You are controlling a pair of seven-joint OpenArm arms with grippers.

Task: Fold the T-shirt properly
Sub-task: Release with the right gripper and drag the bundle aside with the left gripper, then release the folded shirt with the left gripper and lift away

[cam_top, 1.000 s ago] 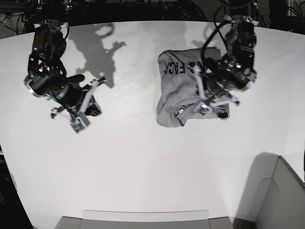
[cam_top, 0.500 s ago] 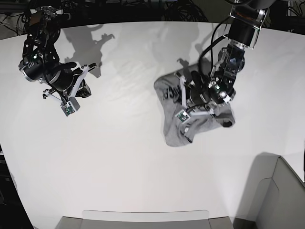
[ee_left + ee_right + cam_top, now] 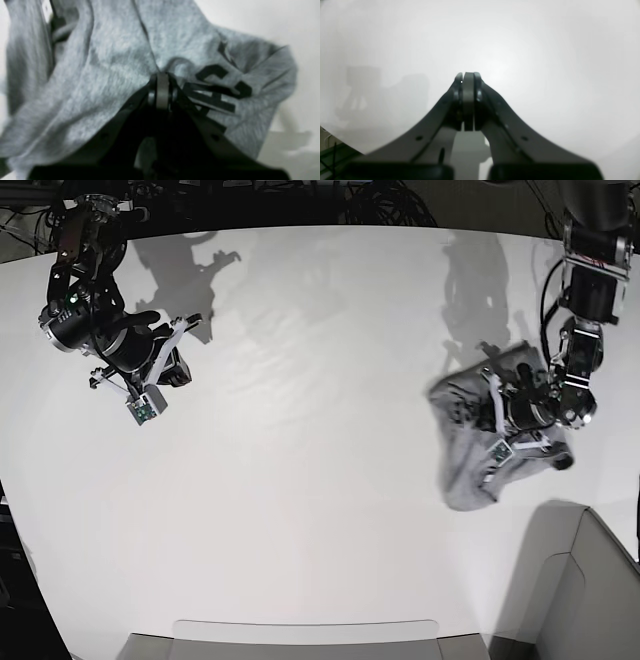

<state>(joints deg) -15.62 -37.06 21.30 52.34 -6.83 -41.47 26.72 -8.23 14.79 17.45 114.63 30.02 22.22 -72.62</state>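
The T-shirt lies bunched and rumpled on the white table, toward the base view's right edge, black lettering showing on one fold. The left gripper sits on top of it, jaws shut and pressing down on the grey fabric. Well apart, at the base view's upper left, the right gripper hangs above bare table, jaws pressed together on nothing.
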